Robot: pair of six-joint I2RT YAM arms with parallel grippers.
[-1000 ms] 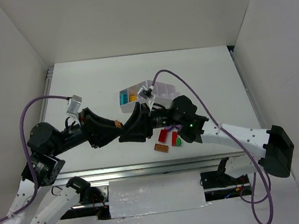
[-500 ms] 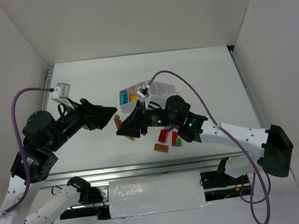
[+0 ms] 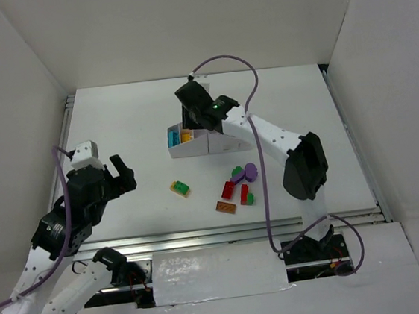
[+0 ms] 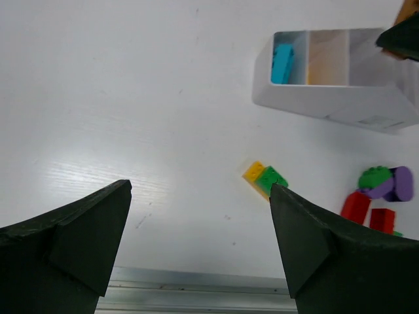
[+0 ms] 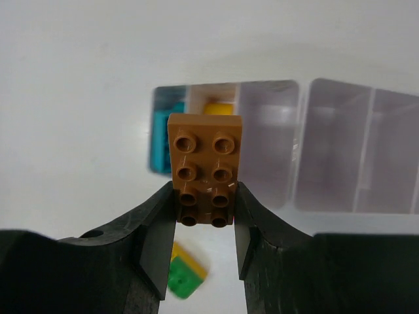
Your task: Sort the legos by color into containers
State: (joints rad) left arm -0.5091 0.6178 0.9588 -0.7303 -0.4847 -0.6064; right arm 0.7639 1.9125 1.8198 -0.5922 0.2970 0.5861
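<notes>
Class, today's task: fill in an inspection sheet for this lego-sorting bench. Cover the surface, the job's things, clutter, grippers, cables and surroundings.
Surface: white table, mostly bare.
Job's things: white tray holds a light blue brick and a yellow brick in neighbouring compartments. A yellow-green brick lies alone. A cluster of red, green and purple bricks and a brown plate lie on the table near the tray.
Clutter: nothing seen.
Grippers: left gripper open and empty. Right gripper shut on a brown brick above the tray.
Cables: purple cables, one along each arm.
Surroundings: white walls; metal rail at the near edge.
</notes>
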